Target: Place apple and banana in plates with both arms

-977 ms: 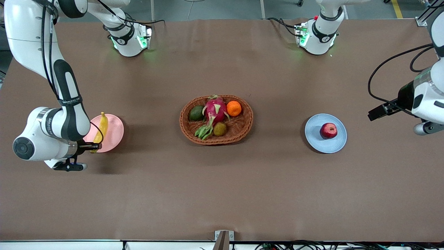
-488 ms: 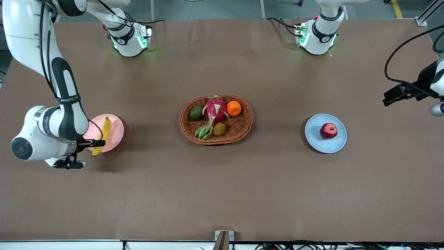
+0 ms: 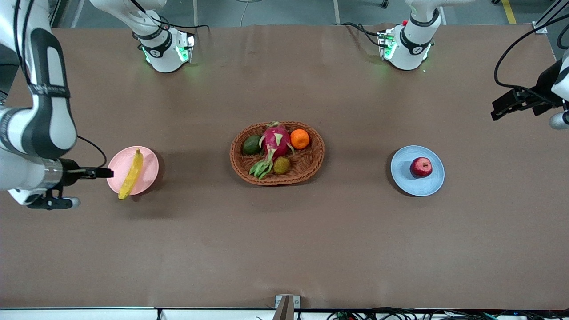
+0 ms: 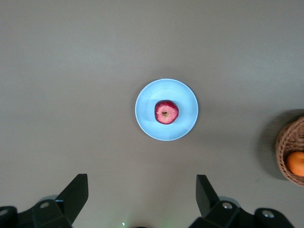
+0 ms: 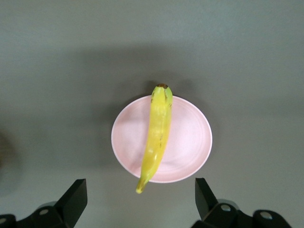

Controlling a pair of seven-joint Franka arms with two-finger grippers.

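The yellow banana (image 3: 131,174) lies across the pale pink plate (image 3: 149,164), with one tip past the rim. The dark-red apple (image 3: 421,167) sits on the light blue plate (image 3: 413,182). My right gripper (image 3: 106,173) is open and empty, up over the table just off the pink plate, toward the right arm's end. Its wrist view shows the banana (image 5: 158,133) and pink plate (image 5: 190,137) below the open gripper (image 5: 141,192). My left gripper (image 3: 500,109) is open and empty, high over the left arm's end of the table. Its wrist view shows the apple (image 4: 166,112) on the blue plate (image 4: 147,114), well clear of the gripper (image 4: 141,190).
An oval wicker basket (image 3: 311,164) stands mid-table between the plates. It holds a pink dragon fruit (image 3: 275,138), an orange (image 3: 300,138), an avocado (image 3: 251,145) and a kiwi (image 3: 282,165). The basket (image 4: 287,142) and orange (image 4: 296,163) also show in the left wrist view.
My right gripper has drawn back from the banana toward the right arm's end of the table. My left gripper pulled farther from the blue plate, and is still drifting slowly away.
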